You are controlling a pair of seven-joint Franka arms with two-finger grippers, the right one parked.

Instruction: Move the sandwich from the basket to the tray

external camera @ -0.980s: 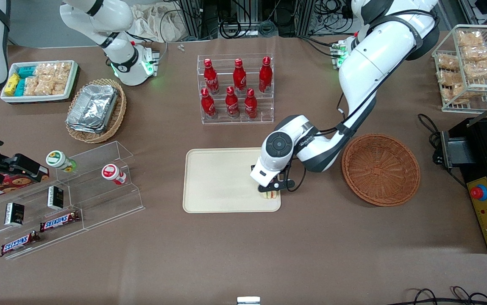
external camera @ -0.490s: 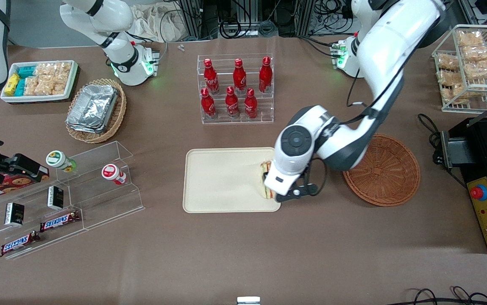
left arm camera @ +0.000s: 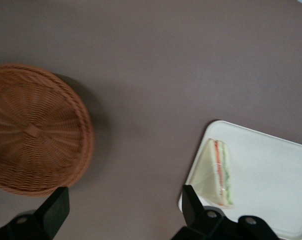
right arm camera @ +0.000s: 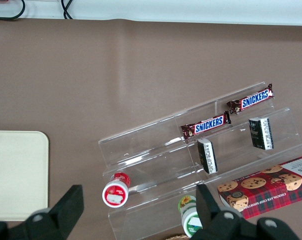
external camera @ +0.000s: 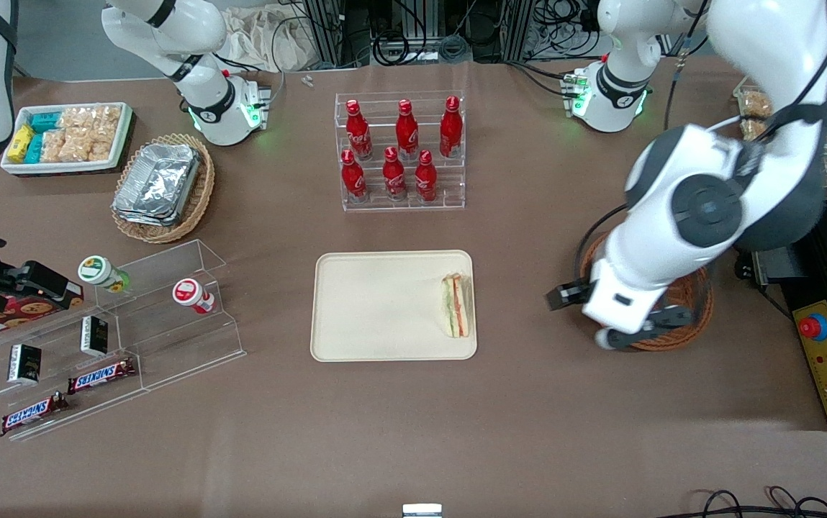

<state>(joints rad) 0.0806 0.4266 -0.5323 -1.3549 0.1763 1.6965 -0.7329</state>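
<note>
On the tray [external camera: 377, 306] the sandwich [external camera: 456, 305] lies flat, close against the rim at the working arm's end, with the rest of the tray bare. Nothing shows in the visible part of the basket [left arm camera: 33, 130], which stands apart from the tray with open brown table [external camera: 413, 432] between them. Above the basket's near edge hangs the gripper [external camera: 580, 316], fingers [left arm camera: 55, 210] spread wide, holding nothing.

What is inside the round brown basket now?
Nothing shows inside the basket; its woven bottom is bare. The sandwich lies on the tray. The open gripper hangs above the basket, hiding part of it from the front.
</note>
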